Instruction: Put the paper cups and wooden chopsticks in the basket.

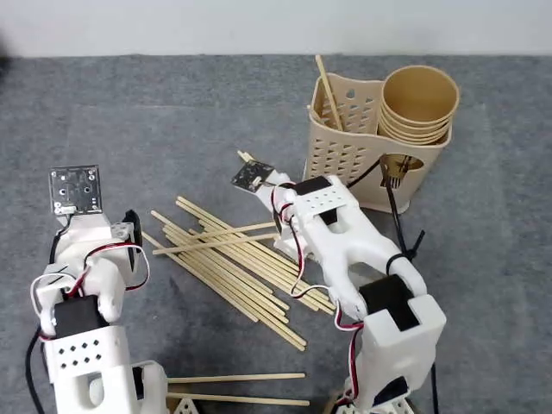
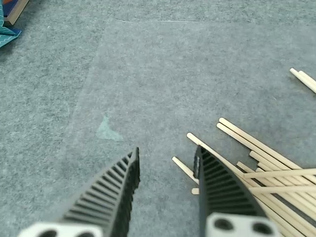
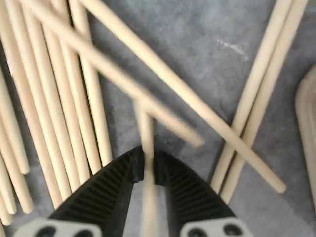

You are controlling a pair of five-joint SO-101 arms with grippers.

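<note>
High view: the basket (image 1: pixel 345 159) stands on the grey bench (image 1: pixel 172 112), with the paper cups (image 1: pixel 420 99) stacked in its right compartment and one chopstick (image 1: pixel 326 86) leaning in its left one. The loose wooden chopsticks (image 1: pixel 233 263) lie piled on the arms' side of the basket, to its left. The right pincer (image 1: pixel 280 226) sits low over the pile's end nearest the basket; the left pincer (image 1: pixel 131 226) is to the left of the pile, well apart from the basket

Left wrist view: the left pincer (image 2: pixel 167 150) has its fingers apart around nothing, above bare bench just beside the pile

Right wrist view: the right pincer (image 3: pixel 148 157) is clamped on a single stick (image 3: pixel 144 123), which seems to sit raised above the others, though it shows blurred
</note>
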